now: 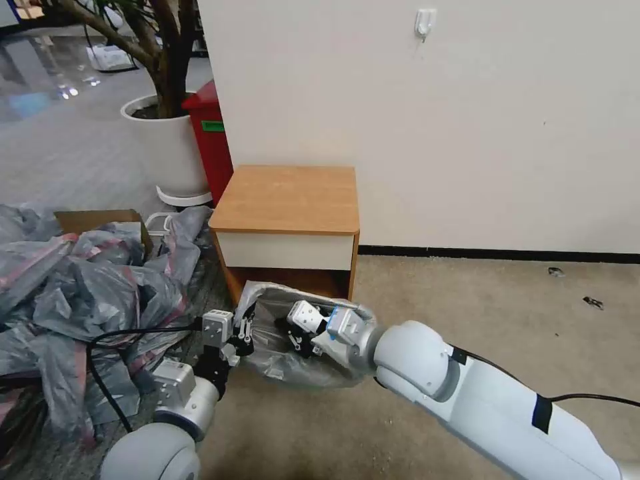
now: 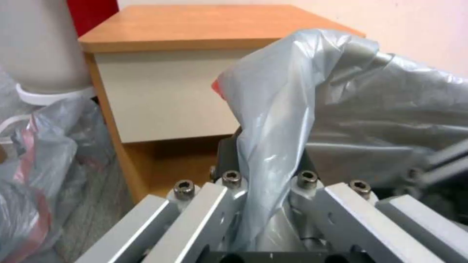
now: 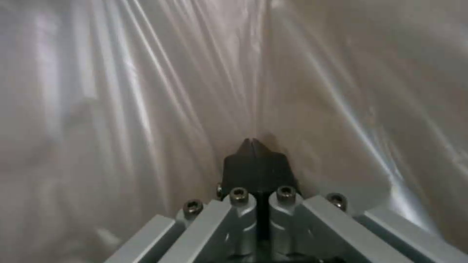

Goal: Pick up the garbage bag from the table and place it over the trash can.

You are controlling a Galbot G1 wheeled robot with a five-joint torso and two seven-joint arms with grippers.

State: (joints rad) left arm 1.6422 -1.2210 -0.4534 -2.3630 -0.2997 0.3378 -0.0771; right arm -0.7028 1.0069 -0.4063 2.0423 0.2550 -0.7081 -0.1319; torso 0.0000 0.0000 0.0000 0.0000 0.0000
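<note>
Head view: bag (image 1: pixel 280 363) is off the bench (image 1: pixel 288 198), pinched by left claw (image 1: pixel 241 338) and right claw (image 1: pixel 298 339); fitting over the bin remains.

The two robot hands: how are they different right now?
The left gripper is outside the garbage bag, pinching its rim at the bag's left edge; the right gripper reaches inside the bag, with plastic all around it. The left gripper has a bunched fold of bag between its fingers; the right gripper's fingers meet at their tips against the stretched film. Both are shut and both work on the same bag, in the air before the table.
</note>
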